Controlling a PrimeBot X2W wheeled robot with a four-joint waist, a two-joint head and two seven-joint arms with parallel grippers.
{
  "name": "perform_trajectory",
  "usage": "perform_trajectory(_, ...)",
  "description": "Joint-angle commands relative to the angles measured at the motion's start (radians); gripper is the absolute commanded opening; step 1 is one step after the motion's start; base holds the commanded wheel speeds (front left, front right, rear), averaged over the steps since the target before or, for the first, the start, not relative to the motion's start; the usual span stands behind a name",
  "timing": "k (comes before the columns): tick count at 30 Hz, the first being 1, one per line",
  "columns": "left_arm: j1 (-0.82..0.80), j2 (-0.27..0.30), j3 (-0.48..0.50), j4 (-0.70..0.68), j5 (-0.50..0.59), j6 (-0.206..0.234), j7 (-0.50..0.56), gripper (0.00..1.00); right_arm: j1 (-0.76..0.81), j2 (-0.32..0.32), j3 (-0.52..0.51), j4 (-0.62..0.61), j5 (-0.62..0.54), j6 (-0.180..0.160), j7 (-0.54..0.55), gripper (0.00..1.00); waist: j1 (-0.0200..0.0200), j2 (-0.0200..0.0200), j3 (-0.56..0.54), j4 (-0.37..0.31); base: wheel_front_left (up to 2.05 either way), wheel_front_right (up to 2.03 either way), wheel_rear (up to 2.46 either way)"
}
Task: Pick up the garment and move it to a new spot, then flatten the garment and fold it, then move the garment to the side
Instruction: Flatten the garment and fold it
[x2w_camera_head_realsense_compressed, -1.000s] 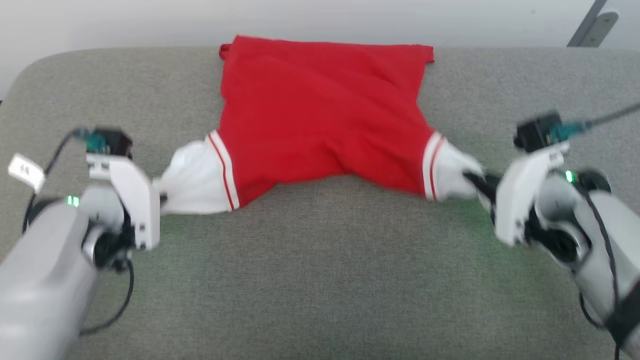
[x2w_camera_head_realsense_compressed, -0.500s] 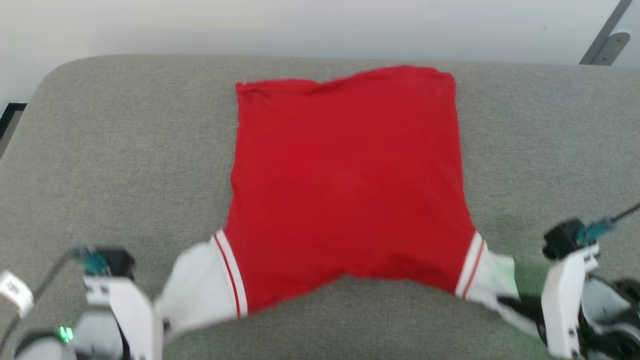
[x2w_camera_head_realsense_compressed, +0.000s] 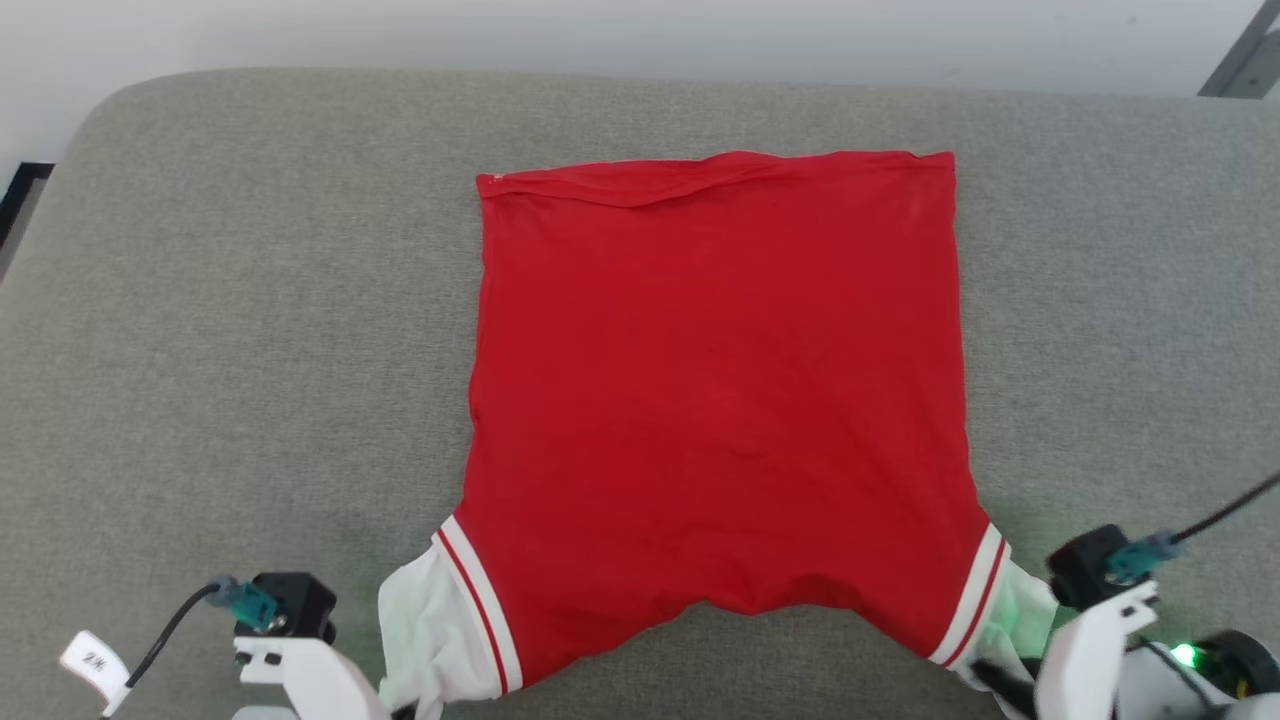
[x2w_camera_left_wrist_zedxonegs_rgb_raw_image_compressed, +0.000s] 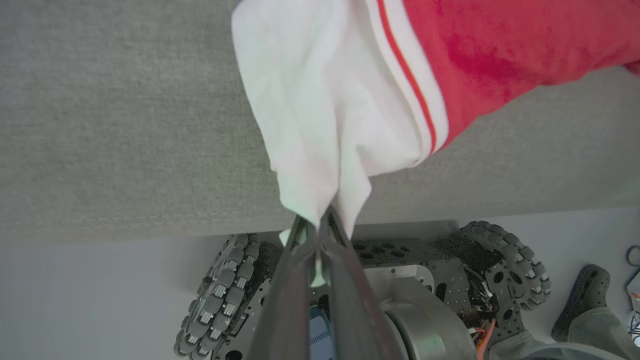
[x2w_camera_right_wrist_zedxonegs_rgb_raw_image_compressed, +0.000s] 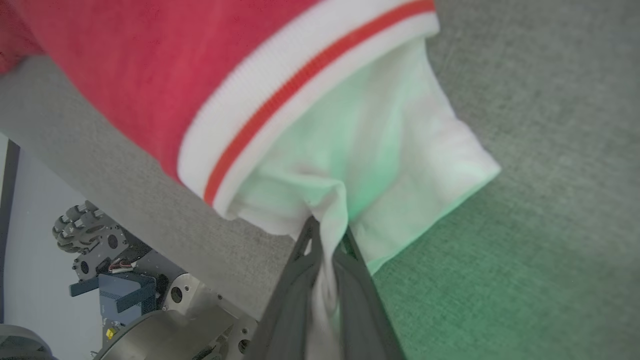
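At the lower left, the left fingers (x2w_camera_left_wrist_zedxonegs_rgb_raw_image_compressed: 294, 280) are pressed shut on the tip of the white left sleeve end (x2w_camera_left_wrist_zedxonegs_rgb_raw_image_compressed: 310, 115), and the cloth bunches to a point where they pinch it. The garment (x2w_camera_head_realsense_compressed: 715, 400) lies spread on the grey worktop (x2w_camera_head_realsense_compressed: 250, 300), with its straight hem at the far side and both sleeves towards the robot. At the lower right, the right fingers (x2w_camera_right_wrist_zedxonegs_rgb_raw_image_compressed: 360, 300) are likewise clamped together on the white right sleeve end (x2w_camera_right_wrist_zedxonegs_rgb_raw_image_compressed: 390, 160), with a fold of cloth running down between them.

Both sleeves sit close to the worktop's front edge. Bare worktop stretches wide to the left and right of the garment, with a narrower strip beyond the hem.

The body is bright red soft knit, nearly smooth, with a slight fold along the hem. Striped trim (x2w_camera_head_realsense_compressed: 478, 610), ribbed white with a thin red line, borders each sleeve. The worktop is padded, covered in coarse woven fabric, and has rounded corners.
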Motion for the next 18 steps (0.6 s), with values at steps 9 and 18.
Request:
perform_trajectory(9, -0.05, -0.065, 0.011, 0.05, 0.019, -0.042, -0.09, 0.0, -0.027, 0.047, -0.058, -0.1, -0.073, -0.002, -0.007, 1.0, 0.0, 0.0, 0.028, 0.0, 0.0, 0.0, 0.0)
perform_trajectory(18, -0.089, -0.094, 0.016, 0.035, 0.029, -0.056, -0.124, 0.0, -0.227, 0.122, -0.24, -0.205, -0.148, -0.001, -0.018, 1.0, 0.0, 0.0, 0.091, 0.026, 0.0, 0.0, 0.0)
